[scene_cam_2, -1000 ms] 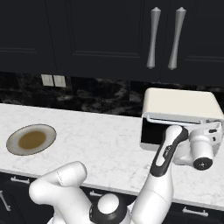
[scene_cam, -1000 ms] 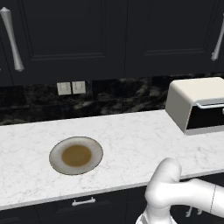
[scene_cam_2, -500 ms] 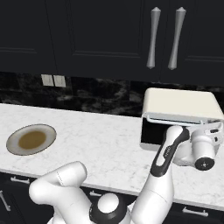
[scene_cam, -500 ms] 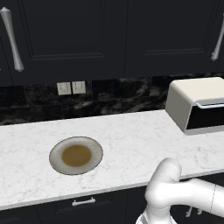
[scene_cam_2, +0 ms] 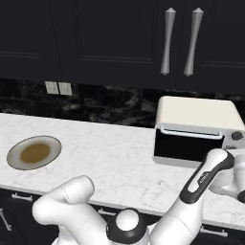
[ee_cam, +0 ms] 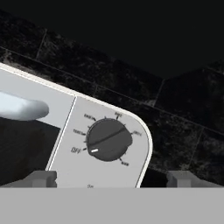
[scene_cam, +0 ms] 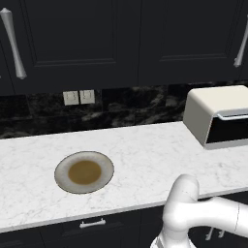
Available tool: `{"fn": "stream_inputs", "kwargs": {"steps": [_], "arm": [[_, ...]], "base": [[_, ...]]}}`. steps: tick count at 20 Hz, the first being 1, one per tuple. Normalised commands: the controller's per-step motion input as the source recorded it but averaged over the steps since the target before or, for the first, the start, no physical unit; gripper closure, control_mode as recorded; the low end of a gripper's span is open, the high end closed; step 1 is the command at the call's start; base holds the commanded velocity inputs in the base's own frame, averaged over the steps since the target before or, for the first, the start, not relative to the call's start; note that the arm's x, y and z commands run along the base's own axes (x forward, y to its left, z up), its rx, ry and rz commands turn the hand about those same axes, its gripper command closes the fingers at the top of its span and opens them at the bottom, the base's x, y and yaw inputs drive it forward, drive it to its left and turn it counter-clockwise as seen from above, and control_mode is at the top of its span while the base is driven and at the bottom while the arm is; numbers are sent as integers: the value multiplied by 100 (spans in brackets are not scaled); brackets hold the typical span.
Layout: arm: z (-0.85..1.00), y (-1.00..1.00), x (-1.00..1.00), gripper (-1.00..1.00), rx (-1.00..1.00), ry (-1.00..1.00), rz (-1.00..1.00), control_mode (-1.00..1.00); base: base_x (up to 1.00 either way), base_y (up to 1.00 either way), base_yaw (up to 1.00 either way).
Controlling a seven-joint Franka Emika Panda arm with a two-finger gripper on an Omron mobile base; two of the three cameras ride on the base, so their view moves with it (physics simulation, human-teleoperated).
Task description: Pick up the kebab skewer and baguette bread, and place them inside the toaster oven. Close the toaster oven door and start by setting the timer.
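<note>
Black cabinet doors (scene_cam: 121,38) with long silver handles (scene_cam_2: 167,40) are filling the upper part of both base views, and a dark marbled backsplash (scene_cam: 131,104) carrying a pale double wall socket (scene_cam: 79,97) is running beneath them. White marble-patterned countertop (scene_cam: 145,155) is spreading across the middle of each frame, above dark drawer fronts with small silver pulls (scene_cam: 92,224).

At the left of the counter, a round grey plate with a brown centre (scene_cam: 84,172) is lying flat, well apart from everything else. At the right, the cream-white boxy toaster oven (scene_cam_2: 198,129) is standing against the backsplash, and its wide black glass door (scene_cam_2: 187,146) is sitting upright and shut, the slim silver handle bar (scene_cam_2: 191,132) along its top edge.

Low at the right of the right base view, the white arm is reaching toward the oven's control end, its hand partly cut by the frame edge. In the hand view, the gripper (ee_cam: 111,178) is hovering near the grey control panel, its two tips spread wide with nothing between them, flanking a round dark dial (ee_cam: 108,140) whose white mark seems to be pointing near OFF, though the lettering is blurred.
</note>
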Motion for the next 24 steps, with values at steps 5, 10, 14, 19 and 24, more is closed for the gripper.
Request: {"fn": "stream_inputs", "kwargs": {"steps": [5, 10, 14, 19, 24], "arm": [[-35, -14, -33, -100, 10, 6, 0, -100], [-24, -2, -11, -100, 41, 16, 3, -100], [-1, 5, 0, -100, 30, 4, 5, -100], [-12, 18, 0, -100, 16, 0, 2, -100], [-15, 26, -3, -100, 4, -7, 2, -100]], "base": [[0, 0, 0], [0, 0, 0], [0, 0, 0], [0, 0, 0], [0, 0, 0]]}}
